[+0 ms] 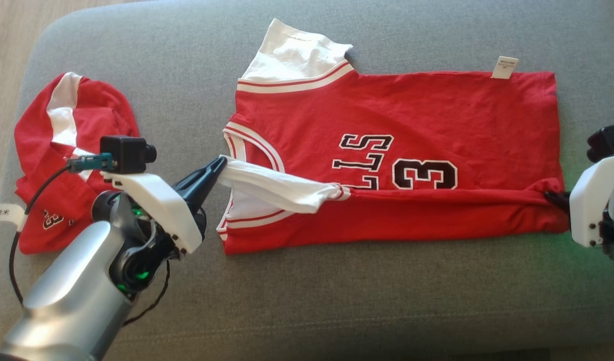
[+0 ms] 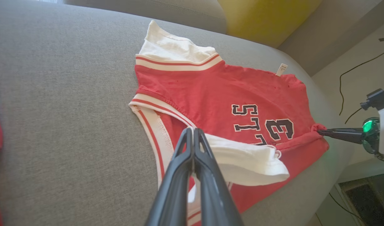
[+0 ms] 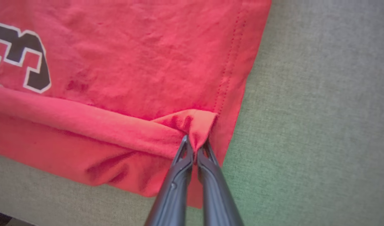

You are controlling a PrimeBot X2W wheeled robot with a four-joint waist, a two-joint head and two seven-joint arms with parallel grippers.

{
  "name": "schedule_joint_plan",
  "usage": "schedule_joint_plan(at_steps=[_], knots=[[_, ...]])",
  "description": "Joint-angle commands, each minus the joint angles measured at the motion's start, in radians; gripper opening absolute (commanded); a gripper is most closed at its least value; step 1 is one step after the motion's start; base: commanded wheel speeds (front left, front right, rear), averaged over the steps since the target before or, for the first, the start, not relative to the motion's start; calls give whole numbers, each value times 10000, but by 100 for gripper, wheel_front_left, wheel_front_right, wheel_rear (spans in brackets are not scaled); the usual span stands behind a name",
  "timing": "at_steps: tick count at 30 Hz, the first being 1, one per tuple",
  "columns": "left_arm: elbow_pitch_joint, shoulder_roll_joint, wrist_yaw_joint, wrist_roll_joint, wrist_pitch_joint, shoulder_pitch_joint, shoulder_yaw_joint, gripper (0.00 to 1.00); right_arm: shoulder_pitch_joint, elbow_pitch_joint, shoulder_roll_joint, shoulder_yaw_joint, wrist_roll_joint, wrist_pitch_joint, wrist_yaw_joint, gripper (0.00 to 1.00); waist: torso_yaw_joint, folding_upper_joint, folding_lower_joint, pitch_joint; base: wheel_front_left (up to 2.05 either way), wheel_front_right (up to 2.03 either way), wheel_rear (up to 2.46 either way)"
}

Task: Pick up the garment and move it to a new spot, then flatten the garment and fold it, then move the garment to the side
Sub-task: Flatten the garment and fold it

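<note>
Two jaws: both shut, left jaws on white sleeve (image 1: 277,188), right jaws on hem corner (image 3: 195,125)
Garment (image 1: 387,115): on grey cushion (image 1: 337,301), near edge folded over
Handling: soft, limp, I'd grip corners

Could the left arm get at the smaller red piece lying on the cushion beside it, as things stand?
Probably not yet. The smaller red piece lies close by with nothing on it, but the left gripper has its fingers shut on the white sleeve of the garment, which they'd have to release first.
</note>
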Motion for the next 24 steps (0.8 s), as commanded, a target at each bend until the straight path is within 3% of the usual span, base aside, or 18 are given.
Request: schedule_joint_plan(at_steps=[1, 2, 10, 16, 20, 24], knots=[[-44, 207, 61, 141, -219, -629, 422, 75, -260, -128, -183, -67, 7, -176, -2, 100, -9, 0, 0, 28, 0, 0, 0], [93, 145, 114, 208, -315, -686, 426, 100, -315, -13, -152, -162, -17, -290, -2, 100, -12, 0, 0, 43, 0, 0, 0], [1515, -753, 783, 398, -2191, -1156, 1135, 100, -838, 1207, 391, -893, -976, -2031, -2, 100, -39, 0, 0, 10, 0, 0, 0], [1912, -1125, 1150, 590, -3696, -1012, 1927, 100, -931, 1780, 717, -1497, -1756, -3695, -2, 100, -66, 0, 0, -313, 0, 0, 0], [628, -1779, 1512, 1472, -3872, -5, 3776, 100, -620, 1639, 1369, -2611, -2441, -5894, -2, 100, -29, 0, 0, -735, 0, 0, 0], [-916, -2687, 1567, 3486, -3877, 1561, 5033, 100, 262, 912, 2292, -3787, -3022, -7284, -2, 100, -29, 0, 0, -1101, 0, 0, 0]])
